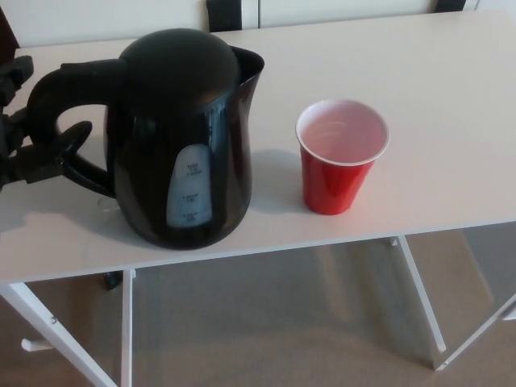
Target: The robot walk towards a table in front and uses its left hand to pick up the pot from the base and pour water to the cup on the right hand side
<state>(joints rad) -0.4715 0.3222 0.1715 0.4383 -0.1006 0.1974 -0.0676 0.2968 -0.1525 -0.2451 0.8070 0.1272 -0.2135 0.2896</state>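
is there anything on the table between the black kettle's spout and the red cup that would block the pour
Nothing visible does. The black plastic kettle stands upright with its spout turned toward the red plastic cup, and only bare white table lies between them. The left robot hand is at the kettle's handle, at the picture's left edge.
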